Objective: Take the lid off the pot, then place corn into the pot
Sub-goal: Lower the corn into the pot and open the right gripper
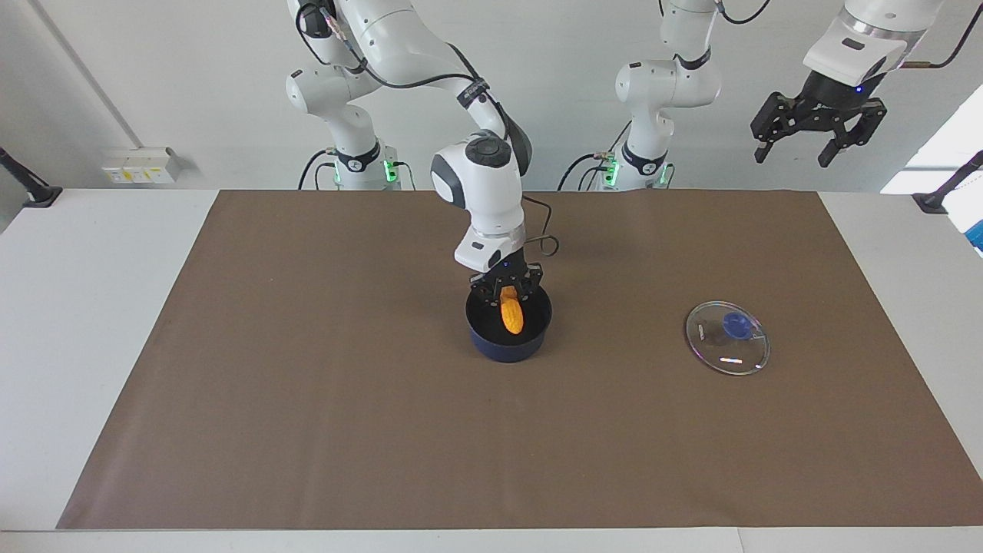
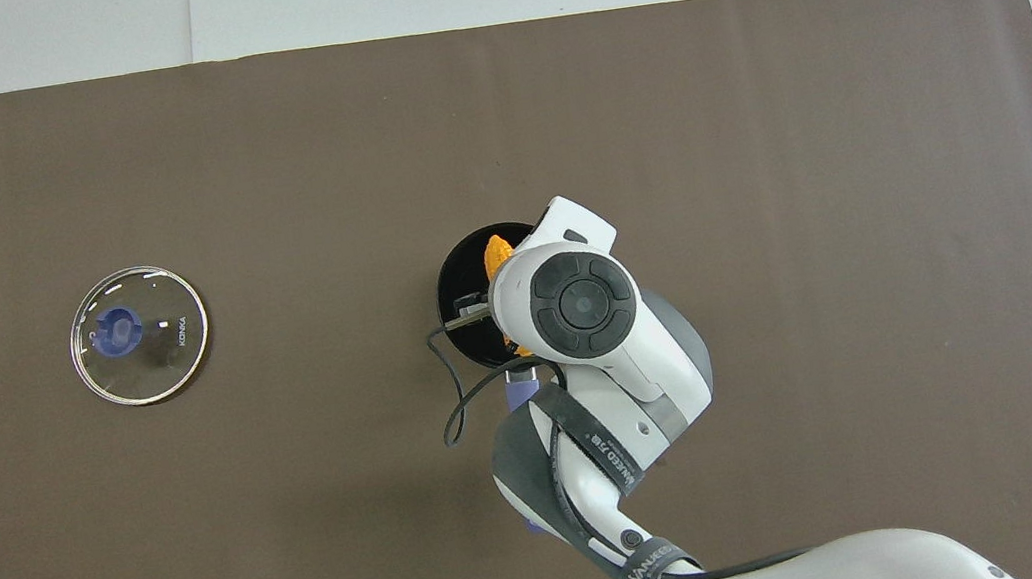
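Corn (image 1: 511, 314): orange-yellow cob, held nearly level across the mouth of the pot (image 1: 491, 346), its middle pinched in the right end effector (image 1: 507, 290). Whether the cob's tip touches the pot's black floor cannot be told. In the overhead view both ends of the corn (image 2: 497, 252) show past the white wrist, over the parts of the pot (image 2: 460, 282) farther from and nearer to the robots. Right end effector: fingers closed on the cob's middle, pointing straight down, sitting directly over the pot's opening at about rim height; the right arm comes in from its base and bends down over the pot. Pot: dark navy, uncovered, standing upright on the brown mat (image 1: 307, 399) directly beneath the right end effector; its lighter-blue handle (image 2: 520, 391) runs toward the robots and is mostly hidden under the arm. A black cable (image 2: 448, 410) loops from the wrist down beside the pot. Lid (image 1: 727, 337): clear glass with blue knob, lying flat on the mat well apart from the right end effector, toward the left arm's end of the bench (image 1: 92, 307); in the overhead view the lid (image 2: 139, 334) lies level with the pot. Left end effector (image 1: 819, 146): raised high, jaws spread wide, holding nothing, out past the lid at the left arm's end of the bench; this arm waits.
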